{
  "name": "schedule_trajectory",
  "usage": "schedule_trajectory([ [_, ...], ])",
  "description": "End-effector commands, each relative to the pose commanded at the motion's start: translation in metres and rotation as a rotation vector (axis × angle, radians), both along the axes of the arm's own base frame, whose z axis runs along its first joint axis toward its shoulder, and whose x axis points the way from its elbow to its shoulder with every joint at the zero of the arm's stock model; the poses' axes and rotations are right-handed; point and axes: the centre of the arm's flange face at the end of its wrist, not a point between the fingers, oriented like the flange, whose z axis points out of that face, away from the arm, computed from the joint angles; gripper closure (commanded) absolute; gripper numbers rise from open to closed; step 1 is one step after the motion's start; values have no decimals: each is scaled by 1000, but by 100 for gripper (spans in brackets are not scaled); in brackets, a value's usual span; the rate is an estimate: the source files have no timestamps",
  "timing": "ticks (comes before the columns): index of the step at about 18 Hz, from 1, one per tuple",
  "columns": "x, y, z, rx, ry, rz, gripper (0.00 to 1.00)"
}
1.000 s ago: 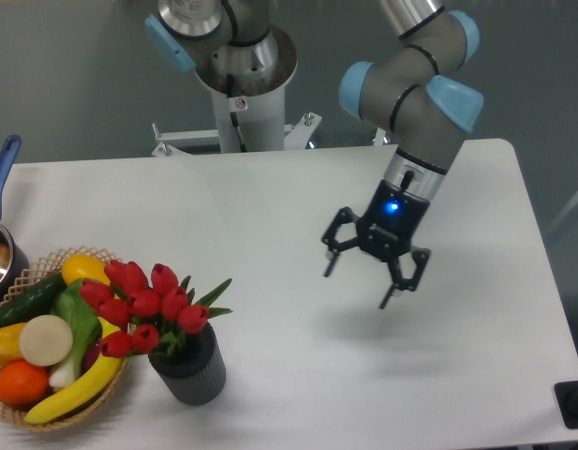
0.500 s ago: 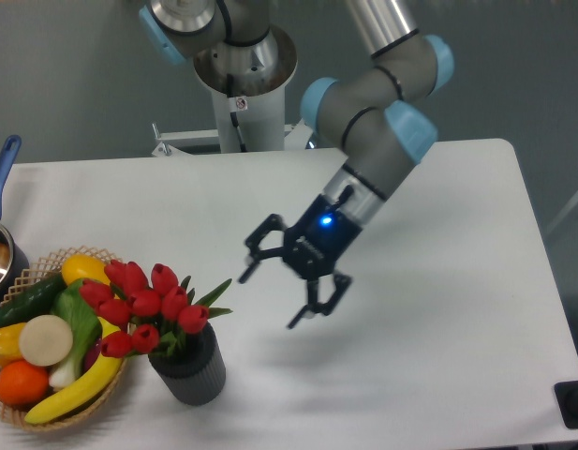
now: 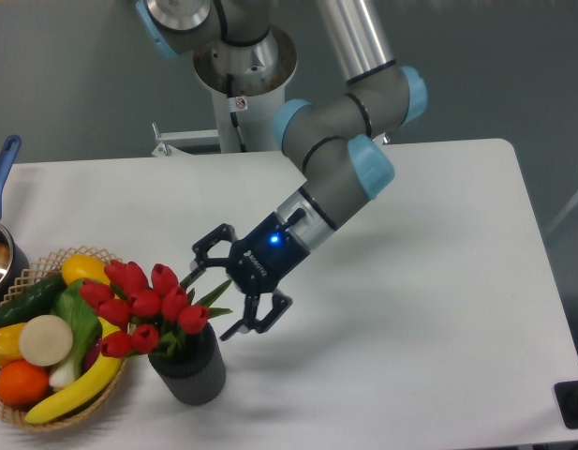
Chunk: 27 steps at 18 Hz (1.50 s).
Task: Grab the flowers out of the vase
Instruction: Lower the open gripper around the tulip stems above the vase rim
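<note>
My arm (image 3: pixel 337 164) showed grey metal links with pale blue caps at the joints. A polished silver tube ran up out of frame. The wrist section went silver to black, with a small blue light lit. The gripper (image 3: pixel 219 294) was black, two skeletal linked fingers. A white pedestal (image 3: pixel 246 111) carried a small red-marked sticker.

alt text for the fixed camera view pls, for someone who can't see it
A robot arm reaches down and left with its gripper open, jaws spread beside a bunch of red tulips, the flowers, standing in a dark ribbed vase on a white table. Left of the vase sits a wicker basket of fruit and vegetables.
</note>
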Motion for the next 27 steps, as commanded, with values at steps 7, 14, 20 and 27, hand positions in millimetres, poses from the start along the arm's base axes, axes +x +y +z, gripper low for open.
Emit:
schedule_trajectory([
  [7, 21, 19, -10, 4, 5, -48, 0],
  [14, 21, 27, -3, 15, 29, -57, 80],
  [20, 11, 26, 8, 26, 50, -44, 100],
  [27, 6, 14, 28, 33, 51, -14, 100],
])
